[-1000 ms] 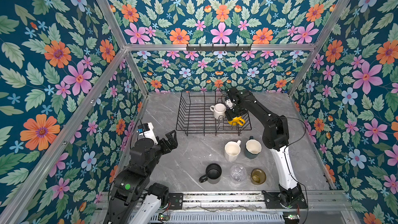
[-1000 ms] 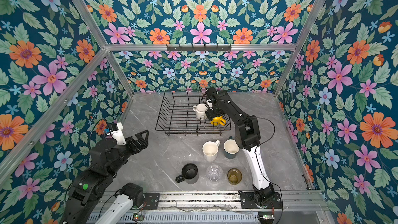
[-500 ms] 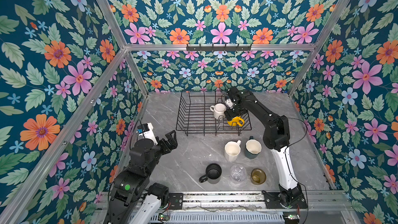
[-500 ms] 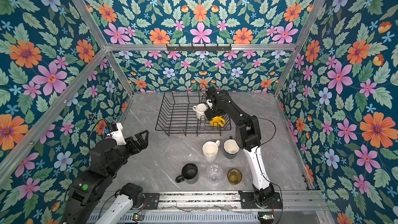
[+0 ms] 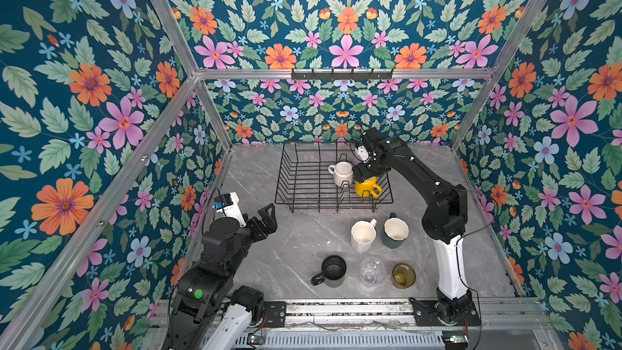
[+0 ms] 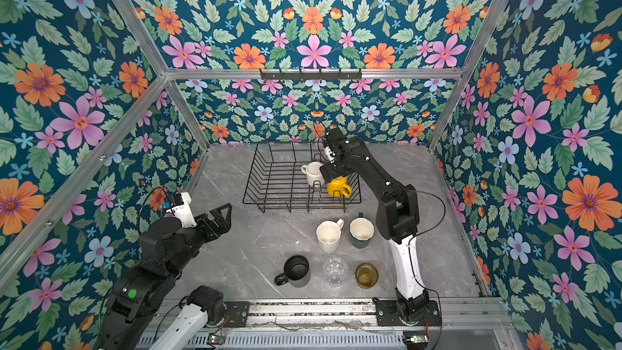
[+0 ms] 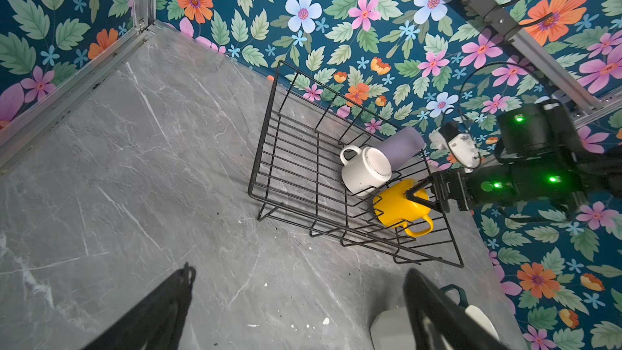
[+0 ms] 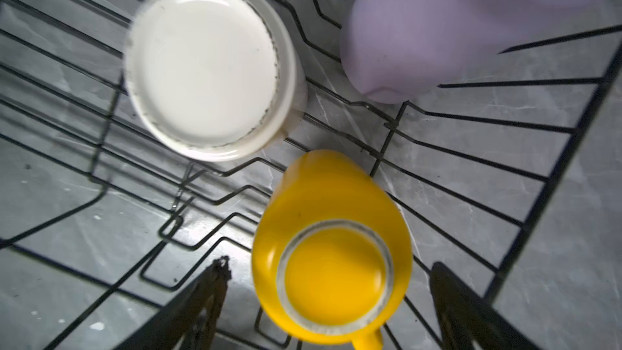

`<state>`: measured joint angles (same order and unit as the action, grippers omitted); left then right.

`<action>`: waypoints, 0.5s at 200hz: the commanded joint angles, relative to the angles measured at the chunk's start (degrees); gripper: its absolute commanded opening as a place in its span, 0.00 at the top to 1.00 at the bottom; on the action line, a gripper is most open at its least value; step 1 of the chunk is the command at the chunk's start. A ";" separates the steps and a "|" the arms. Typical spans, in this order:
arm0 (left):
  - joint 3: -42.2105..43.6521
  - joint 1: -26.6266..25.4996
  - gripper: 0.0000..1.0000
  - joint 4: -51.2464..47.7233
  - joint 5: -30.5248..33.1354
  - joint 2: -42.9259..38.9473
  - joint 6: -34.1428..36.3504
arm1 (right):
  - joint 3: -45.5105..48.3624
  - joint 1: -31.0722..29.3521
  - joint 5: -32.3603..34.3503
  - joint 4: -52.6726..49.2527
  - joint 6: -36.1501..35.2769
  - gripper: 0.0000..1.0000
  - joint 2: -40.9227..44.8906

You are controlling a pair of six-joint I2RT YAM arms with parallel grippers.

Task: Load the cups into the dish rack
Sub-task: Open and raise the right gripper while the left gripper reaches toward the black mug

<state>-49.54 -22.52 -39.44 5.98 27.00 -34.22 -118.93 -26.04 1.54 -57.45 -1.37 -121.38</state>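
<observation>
Setting: floral-walled cell, grey marble desk (image 5: 255, 176).
Right claw (image 8: 328, 265): jaws apart, straddling the upturned yellow mug (image 5: 367, 187) in the dish rack's (image 5: 296, 176) near right corner.
Advice: lift straight up, clear of handle and wires.
Obstacles: white mug (image 5: 342, 172) and lilac tumbler (image 7: 400, 146) racked just beside.
Waiting: cream mug (image 5: 363, 235), dark green mug (image 5: 394, 232), black mug (image 5: 333, 269), clear glass (image 5: 371, 269), amber glass (image 5: 403, 275) towards the desk's front edge.
Left claw (image 5: 267, 218): apart, empty, near the left edge.

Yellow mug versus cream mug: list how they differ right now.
Place: the yellow mug sits in the dish rack; the cream mug stands on the table outside it. Pose: the yellow mug is bottom up and tilted; the cream mug is upright, mouth up. Company: the right gripper hangs over the yellow mug, fingers open either side; no gripper is at the cream mug. Both have one handle.
</observation>
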 commanded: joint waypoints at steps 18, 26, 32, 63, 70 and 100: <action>-0.62 0.09 0.02 -0.14 -0.79 -0.45 0.29 | 10.71 -0.06 -6.63 11.90 6.23 0.06 11.07; -0.73 0.08 0.02 -0.49 -0.80 -0.46 0.37 | 13.86 0.01 -7.88 14.15 7.52 0.06 13.73; -0.73 0.09 0.03 -0.61 -0.84 -0.58 0.38 | 15.85 -0.05 -8.51 15.90 8.47 0.06 15.67; -0.43 0.02 0.03 -0.37 -2.68 -1.06 0.97 | 27.15 -0.07 -11.36 22.83 12.12 0.06 24.71; -0.22 0.03 0.03 0.01 -3.77 -0.90 1.20 | 28.94 -0.10 -11.68 23.79 12.65 0.06 25.81; 0.14 0.03 0.06 0.77 -9.98 1.02 2.30 | 32.52 -0.04 -11.95 24.17 14.03 0.06 30.83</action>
<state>-49.63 -22.52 -39.81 1.83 26.68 -33.63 -88.20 -26.04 -9.02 -37.30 10.33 -92.77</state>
